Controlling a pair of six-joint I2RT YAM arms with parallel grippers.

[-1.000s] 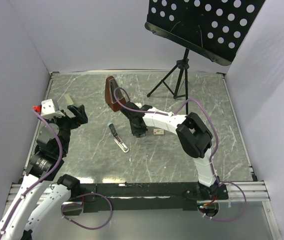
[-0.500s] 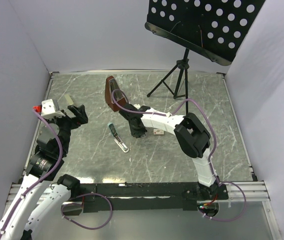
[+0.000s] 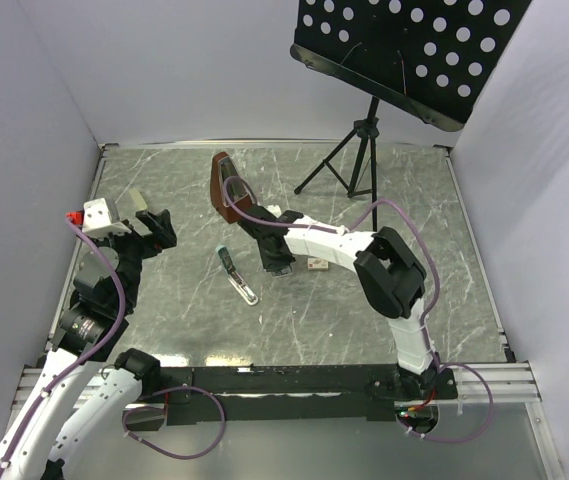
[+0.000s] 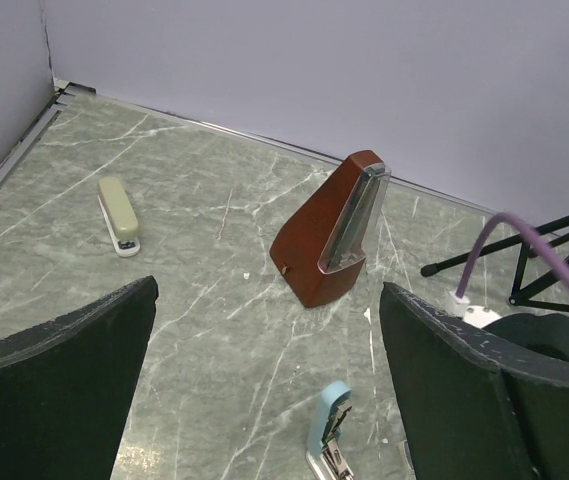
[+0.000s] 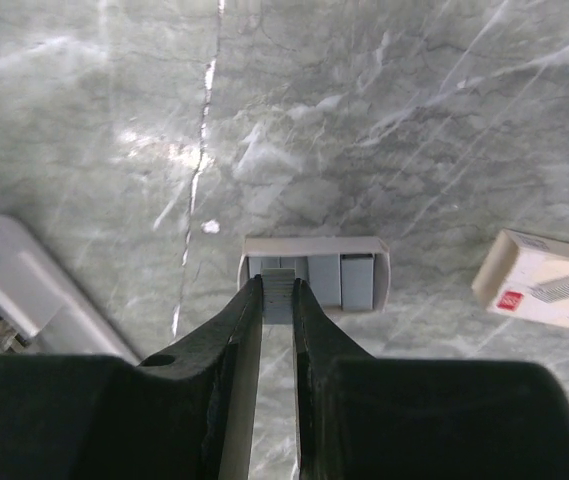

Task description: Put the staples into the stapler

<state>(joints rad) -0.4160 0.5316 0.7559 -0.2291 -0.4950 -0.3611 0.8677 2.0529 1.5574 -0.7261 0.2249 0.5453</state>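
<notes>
In the right wrist view my right gripper (image 5: pixel 277 285) is shut on a silvery strip of staples (image 5: pixel 277 298) at the front of a small white tray (image 5: pixel 314 246) that holds more strips. The tray lies flat on the table. The stapler (image 5: pixel 34 300), pale blue and grey, lies hinged open just left of it. In the top view the stapler (image 3: pixel 237 277) sits mid-table, with the right gripper (image 3: pixel 280 266) pointing down just to its right. My left gripper (image 3: pixel 146 230) hangs open and empty at the left, and the stapler (image 4: pixel 326 430) shows low between its fingers (image 4: pixel 64 390).
A cream box sleeve (image 5: pixel 549 285) with a red mark lies right of the tray. A brown metronome (image 3: pixel 226 190) stands behind the stapler. An olive-green second stapler (image 4: pixel 119 215) lies far left. A black music stand (image 3: pixel 359 150) stands at the back right.
The right gripper's fingers have drawn in onto the staple strip. The right arm shifted only slightly. The left arm has not moved.
</notes>
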